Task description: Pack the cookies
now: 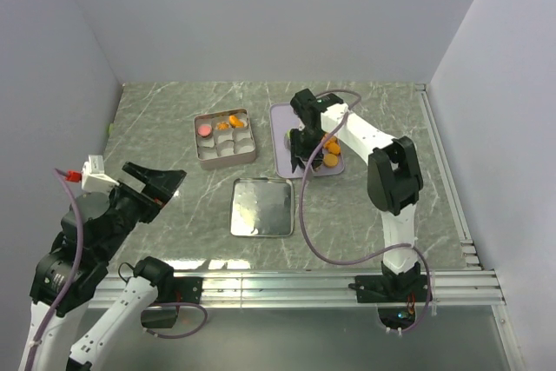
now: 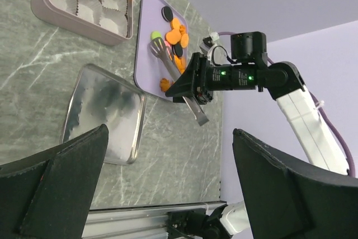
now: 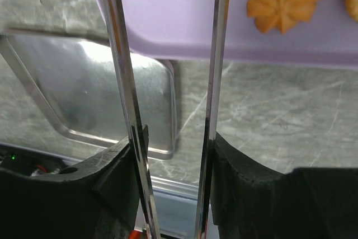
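**Right end effector [image 3: 173,155] clenched on tongs [image 3: 127,82]**

The tongs hang over the lavender tray [image 2: 146,54], where most cookies [image 2: 178,33] lie; a few sit in the tin [image 1: 199,149]. The left end effector [image 1: 158,183] is spread wide, grasping nothing.

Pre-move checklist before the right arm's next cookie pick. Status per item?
1. Right gripper shut on the metal tongs: ok.
2. Tong tips free of a cookie: cannot tell. The tips are cropped in the wrist view and small in the others.
3. Small round cookies available on the lavender rectangular tray: ok. Orange, pink, green and black ones are there.
4. Square tin with paper cups has free cups: ok.
5. Left gripper open and well away from the tray: ok.
6. Silver square lid lies nearer than the tray and tin, not between them: ok.
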`<state>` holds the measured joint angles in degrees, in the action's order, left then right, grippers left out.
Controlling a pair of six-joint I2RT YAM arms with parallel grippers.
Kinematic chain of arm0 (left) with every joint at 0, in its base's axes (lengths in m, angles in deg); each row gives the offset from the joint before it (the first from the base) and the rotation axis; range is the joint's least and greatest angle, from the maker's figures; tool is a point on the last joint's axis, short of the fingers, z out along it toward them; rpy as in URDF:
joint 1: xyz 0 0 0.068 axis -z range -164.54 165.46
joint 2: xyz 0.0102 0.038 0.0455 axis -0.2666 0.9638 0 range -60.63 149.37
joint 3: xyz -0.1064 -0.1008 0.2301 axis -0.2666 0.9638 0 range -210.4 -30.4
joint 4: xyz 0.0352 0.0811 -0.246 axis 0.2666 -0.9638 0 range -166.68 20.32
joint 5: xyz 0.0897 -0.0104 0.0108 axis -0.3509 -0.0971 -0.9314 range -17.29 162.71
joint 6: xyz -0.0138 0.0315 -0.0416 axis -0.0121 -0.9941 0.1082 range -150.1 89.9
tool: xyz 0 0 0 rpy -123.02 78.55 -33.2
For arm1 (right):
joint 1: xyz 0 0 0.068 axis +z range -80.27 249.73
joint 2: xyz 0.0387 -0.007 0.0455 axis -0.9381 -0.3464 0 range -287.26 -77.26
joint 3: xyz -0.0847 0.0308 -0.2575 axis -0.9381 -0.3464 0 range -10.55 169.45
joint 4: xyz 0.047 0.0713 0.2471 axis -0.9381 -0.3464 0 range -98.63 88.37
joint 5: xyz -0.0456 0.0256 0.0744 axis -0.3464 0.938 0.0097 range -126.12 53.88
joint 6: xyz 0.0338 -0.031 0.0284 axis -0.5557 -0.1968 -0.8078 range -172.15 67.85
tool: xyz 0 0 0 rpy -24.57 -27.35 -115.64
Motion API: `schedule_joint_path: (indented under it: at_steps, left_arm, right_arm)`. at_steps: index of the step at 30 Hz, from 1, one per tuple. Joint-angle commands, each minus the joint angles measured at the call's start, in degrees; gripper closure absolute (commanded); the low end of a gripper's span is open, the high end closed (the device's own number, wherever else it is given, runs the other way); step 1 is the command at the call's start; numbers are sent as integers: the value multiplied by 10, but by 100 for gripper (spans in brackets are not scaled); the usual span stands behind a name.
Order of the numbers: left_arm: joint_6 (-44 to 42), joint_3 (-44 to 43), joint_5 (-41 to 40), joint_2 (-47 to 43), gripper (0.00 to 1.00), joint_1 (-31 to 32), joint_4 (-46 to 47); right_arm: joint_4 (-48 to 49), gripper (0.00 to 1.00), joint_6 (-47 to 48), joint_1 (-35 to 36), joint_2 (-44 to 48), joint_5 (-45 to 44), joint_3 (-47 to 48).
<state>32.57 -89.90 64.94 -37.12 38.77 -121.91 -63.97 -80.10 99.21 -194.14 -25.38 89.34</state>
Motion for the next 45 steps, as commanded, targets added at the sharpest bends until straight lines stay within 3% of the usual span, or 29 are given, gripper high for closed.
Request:
schedule_joint_path:
  at_steps: [1, 12, 21, 40, 45]
  left_arm:
    - [2, -22, -26, -8, 1, -1, -6]
    - [-23, -41, -61, 13, 1, -1, -2]
    - [-39, -34, -69, 28, 1, -1, 22]
    - [-43, -42, -78, 40, 0, -1, 16]
    - [-40, -44, -85, 36, 1, -1, 12]
  right_arm:
    - [-35, 49, 10, 2, -23, -15, 58]
    - [-104, 48, 13, -10, -114, -35, 199]
    - [-103, 48, 22, -16, -123, -25, 194]
    - [-130, 48, 24, -17, -189, -12, 285]
    - [-124, 58, 25, -17, -177, -9, 254]
